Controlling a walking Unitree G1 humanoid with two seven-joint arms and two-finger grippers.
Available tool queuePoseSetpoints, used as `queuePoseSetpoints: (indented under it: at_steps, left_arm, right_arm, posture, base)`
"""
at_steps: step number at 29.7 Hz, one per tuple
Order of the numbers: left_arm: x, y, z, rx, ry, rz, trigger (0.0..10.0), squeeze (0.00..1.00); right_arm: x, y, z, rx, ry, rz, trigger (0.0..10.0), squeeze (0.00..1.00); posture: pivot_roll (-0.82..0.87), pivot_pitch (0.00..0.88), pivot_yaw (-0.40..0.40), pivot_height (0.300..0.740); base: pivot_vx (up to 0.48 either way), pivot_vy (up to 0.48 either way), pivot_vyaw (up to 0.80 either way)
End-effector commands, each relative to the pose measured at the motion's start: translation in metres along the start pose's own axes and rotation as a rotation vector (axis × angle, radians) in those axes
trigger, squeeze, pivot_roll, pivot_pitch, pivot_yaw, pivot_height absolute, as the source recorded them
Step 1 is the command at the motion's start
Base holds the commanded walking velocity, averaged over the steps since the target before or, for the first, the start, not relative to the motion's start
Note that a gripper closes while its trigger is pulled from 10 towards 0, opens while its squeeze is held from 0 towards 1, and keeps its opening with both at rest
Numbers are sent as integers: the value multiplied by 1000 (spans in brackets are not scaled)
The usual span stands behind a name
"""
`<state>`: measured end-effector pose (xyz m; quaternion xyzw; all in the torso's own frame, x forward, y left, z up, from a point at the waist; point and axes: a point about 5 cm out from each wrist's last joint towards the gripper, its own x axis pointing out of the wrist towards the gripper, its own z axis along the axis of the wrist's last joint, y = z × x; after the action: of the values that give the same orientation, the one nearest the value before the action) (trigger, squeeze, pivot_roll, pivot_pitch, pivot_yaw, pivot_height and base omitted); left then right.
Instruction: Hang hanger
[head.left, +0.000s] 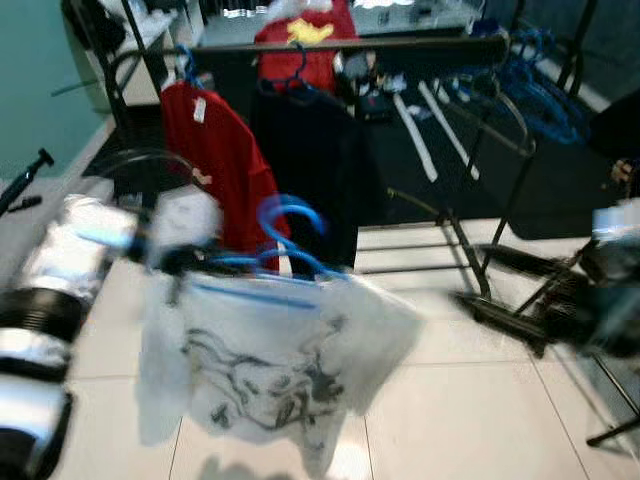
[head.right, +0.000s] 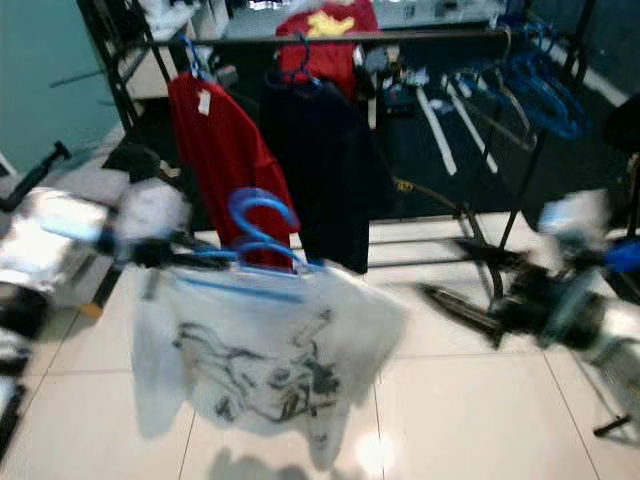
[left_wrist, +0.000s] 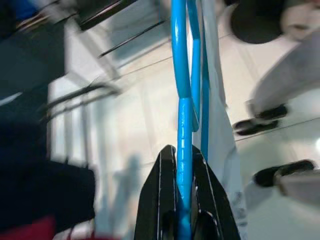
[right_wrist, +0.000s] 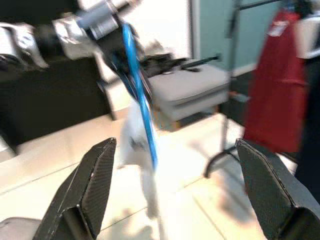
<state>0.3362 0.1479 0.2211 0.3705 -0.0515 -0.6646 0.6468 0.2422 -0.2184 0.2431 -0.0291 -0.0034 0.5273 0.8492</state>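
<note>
**Q:** What is being carried, and how is it being gripped?

**A:** The left gripper (left_wrist: 183, 220) is clamping its two black fingers on one end of the blue hanger (head.left: 262, 262), as the left wrist view shows. A white shirt (head.left: 275, 365) with a dark print is draped on the hanger, hanging over the tiled floor (head.left: 470, 420), in front of the rack and below its rail (head.left: 350, 47). The hook (head.left: 290, 215) is pointing upward.

**Q:** What is the right gripper doing?

**A:** The right gripper (right_wrist: 175, 190) is standing with its fingers spread wide, holding nothing, off to the right of the shirt and apart from it.

**Q:** Where should the hanger be going?

**A:** The rail is already carrying a red shirt (head.left: 215, 165) and a dark shirt (head.left: 315, 165), with empty blue hangers (head.left: 540, 95) bunched at its right end. The stretch right of the dark shirt is looking like the roomiest gap, though blur is making this hard to confirm.

**Q:** How is the step best done?

**A:** Judging from the frames, the hanger is needing to rise well above the rail before moving forward, so the hook's opening is passing over the bar, not striking it. Because the grip is sitting at one end, the loaded hanger is likely to tilt; keeping it level, lowering slowly, and releasing only once the hook is bearing the weight is advisable.
</note>
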Motion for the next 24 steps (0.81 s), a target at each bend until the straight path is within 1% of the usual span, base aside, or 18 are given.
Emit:
queuePoseSetpoints:
  at_steps: [1, 2, 3, 5, 6, 7, 9, 13, 16, 20, 21, 22, 24]
  left_arm:
    - [10, -4, 5, 22, -17, -43, 10000, 0]
    - [24, -9, 10, 30, -53, -80, 10000, 0]
    - [24, -9, 10, 30, -53, -80, 10000, 0]
    - [44, -17, 17, 44, -100, -139, 10000, 0]
    - [50, -20, 20, 51, -115, -161, 10000, 0]
    - [50, -20, 20, 51, -115, -161, 10000, 0]
    - [60, -22, 26, 62, -132, -183, 10000, 0]
    - [61, -21, 26, 66, -127, -180, 10000, 0]
    - [60, -20, 27, 64, -114, -172, 10000, 0]
    - [59, -20, 28, 64, -108, -167, 10000, 0]
    - [59, -20, 28, 63, -106, -164, 10000, 0]
    - [59, -20, 29, 64, -106, -164, 10000, 0]
    - [59, -21, 30, 63, -106, -164, 10000, 0]
  right_arm:
    - [8, 3, -4, 22, 21, 50, 10000, 0]
    - [14, 5, -8, 30, 42, 82, 10000, 0]
    - [14, 5, -8, 30, 42, 82, 10000, 0]
    - [22, 11, -18, 41, 115, 143, 10000, 0]
    - [25, 14, -24, 43, 160, 160, 10000, 0]
    - [25, 14, -24, 43, 160, 160, 10000, 0]
    - [29, 17, -36, 45, 248, 177, 10000, 0]
    - [31, 22, -36, 62, 250, 205, 10000, 0]
    - [31, 29, -35, 83, 263, 249, 10000, 0]
    - [30, 26, -38, 73, 290, 223, 10000, 0]
    - [30, 22, -39, 64, 299, 189, 3373, 0]
    - [31, 17, -41, 56, 304, 156, 0, 0]
    - [31, 15, -41, 51, 307, 137, 0, 0]
  posture:
    - [-78, 94, 63, 740]
    - [-79, 93, 61, 740]
    - [-79, 93, 61, 740]
    - [-80, 94, 60, 740]
    - [-80, 94, 60, 740]
    - [-80, 94, 60, 740]
    - [-87, 96, 59, 740]
    - [-85, 99, 61, 740]
    - [-87, 100, 63, 740]
    - [-88, 102, 63, 740]
    - [-88, 104, 63, 740]
    - [-88, 104, 64, 740]
    - [-88, 104, 64, 740]
  base:
    - [0, 0, 0]
    - [0, 0, 0]
    - [0, 0, 0]
    - [0, 0, 0]
    - [0, 0, 0]
    - [0, 0, 0]
    - [0, 0, 0]
    - [0, 0, 0]
    - [0, 0, 0]
    - [0, 0, 0]
    - [0, 0, 0]
    - [0, 0, 0]
    - [0, 0, 0]
